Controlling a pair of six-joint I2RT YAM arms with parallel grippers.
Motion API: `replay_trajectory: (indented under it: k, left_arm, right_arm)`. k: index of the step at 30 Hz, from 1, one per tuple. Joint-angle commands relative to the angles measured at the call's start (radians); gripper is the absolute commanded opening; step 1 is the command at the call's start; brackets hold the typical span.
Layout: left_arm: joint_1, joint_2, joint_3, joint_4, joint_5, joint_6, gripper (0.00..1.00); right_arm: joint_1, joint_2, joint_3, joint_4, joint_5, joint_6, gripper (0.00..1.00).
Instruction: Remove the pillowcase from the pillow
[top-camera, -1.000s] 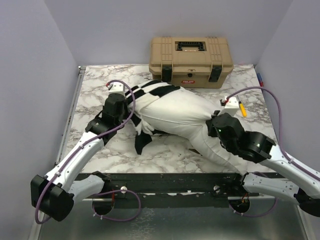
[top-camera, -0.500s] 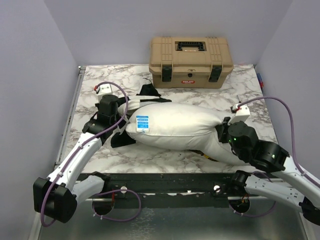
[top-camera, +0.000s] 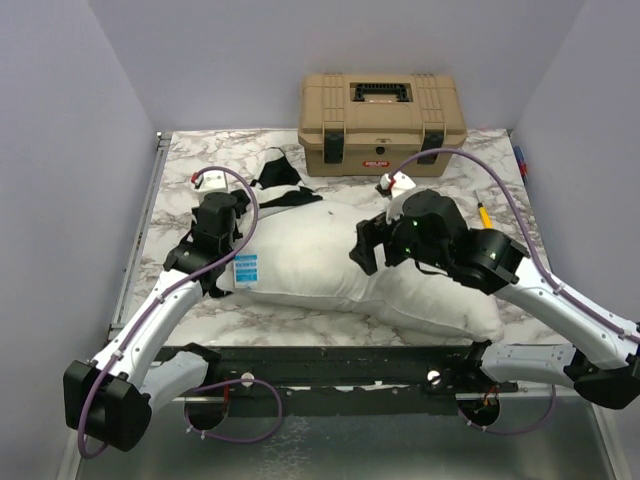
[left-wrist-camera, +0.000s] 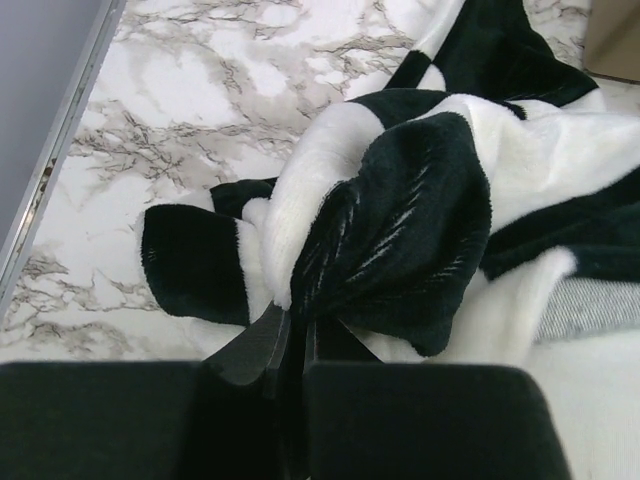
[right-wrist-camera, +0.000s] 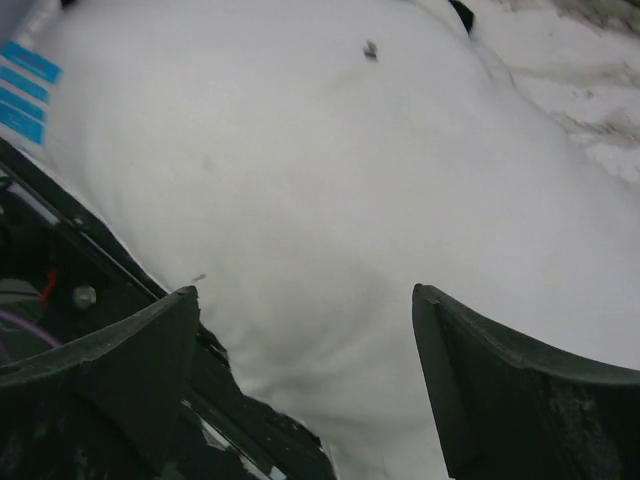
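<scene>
- Plush black-and-white checkered pillowcase (left-wrist-camera: 400, 230) lies bunched in soft folds at the pillow's far-left corner.
- Plump, smooth white pillow (top-camera: 310, 250) lies across the middle of the marble table (top-camera: 180, 170), its blue label (top-camera: 246, 268) at the left end.
- Left gripper (left-wrist-camera: 290, 342) is clenched on a pillowcase fold.
- Right gripper (right-wrist-camera: 300, 370) hangs over the pillow, fingers spread wide.
- Bare marble runs along the left edge; a tan hard-shell toolbox (top-camera: 382, 122) lines the far edge.

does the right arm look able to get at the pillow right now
Probably yes: the right gripper hangs open just over the bare white pillow with nothing between them. The pillowcase is bunched off at the left gripper's end.
</scene>
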Motion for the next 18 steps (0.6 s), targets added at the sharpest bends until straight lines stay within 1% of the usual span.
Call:
replay_trajectory:
  k: [1,3,5,9,14,16,18]
  left_arm:
    - [-0.024,-0.031,-0.012,0.032,0.042,0.019,0.01]
    - [-0.032,-0.034,-0.013,0.034,0.046,0.023,0.01]
    - [-0.04,-0.038,-0.015,0.035,0.046,0.027,0.01]
    - [-0.052,-0.047,-0.017,0.036,0.045,0.031,0.01]
    - [-0.059,-0.059,-0.022,0.038,0.05,0.034,0.01]
    - [-0.062,-0.06,-0.022,0.04,0.051,0.035,0.01]
    - [-0.063,-0.06,-0.023,0.04,0.05,0.037,0.01]
  right_arm:
    - [-0.001,0.08,0.176,0.029,-0.164,-0.079,0.94]
    - [-0.001,0.134,0.234,0.034,-0.163,-0.1,0.97]
    - [-0.001,0.217,0.293,0.029,-0.112,-0.104,1.0]
    - [-0.016,0.374,0.411,0.008,-0.048,-0.107,1.0]
    - [-0.113,0.546,0.458,0.009,-0.14,-0.046,1.0]
    - [-0.131,0.605,0.449,0.019,-0.211,-0.032,1.0]
    - [-0.132,0.656,0.427,0.039,-0.316,-0.032,1.0]
